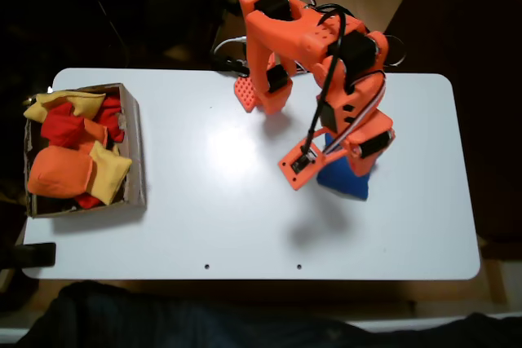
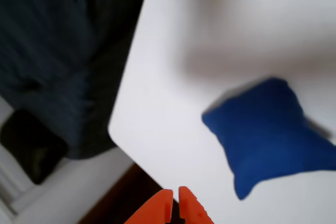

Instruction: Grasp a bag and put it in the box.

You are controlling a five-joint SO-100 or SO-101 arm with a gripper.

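On the right half of the white counter, the blue bag lay flat, partly hidden under my orange arm in the fixed view. In the wrist view the bag sat off to the right of the jaws, which were pinched nearly together and held nothing. I judged I should spread them, centre over the bag's middle and come straight down. The box stood well apart at the left edge, already heaped with orange, yellow and red beanbags; nothing lay between.
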